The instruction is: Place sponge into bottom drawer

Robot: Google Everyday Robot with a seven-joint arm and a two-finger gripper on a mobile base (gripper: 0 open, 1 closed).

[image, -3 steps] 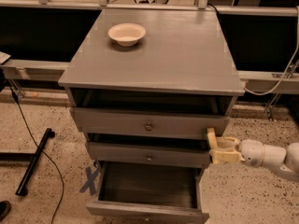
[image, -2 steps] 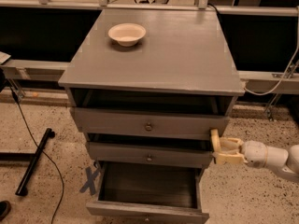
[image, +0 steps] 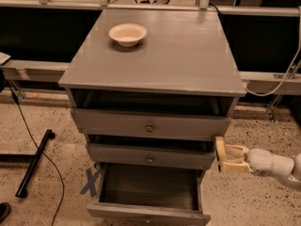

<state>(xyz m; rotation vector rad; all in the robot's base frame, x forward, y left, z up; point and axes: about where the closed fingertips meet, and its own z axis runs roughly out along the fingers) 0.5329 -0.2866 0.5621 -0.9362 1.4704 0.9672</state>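
Observation:
The sponge, a pale yellow block, is held on edge in my gripper at the cabinet's right side, level with the middle drawer. The gripper's cream fingers are shut on it, and the white arm reaches in from the right edge. The bottom drawer is pulled out below and to the left of the gripper, and its dark interior shows nothing inside. The sponge is outside the drawer, above its right front corner.
A cream-white bowl stands on the grey cabinet top. The two upper drawers with round knobs are slightly open. A blue tape cross and a black bar with a cable lie on the floor at left.
My gripper with the sponge has moved slightly right and down beside the cabinet. The drawers and bowl have not moved.

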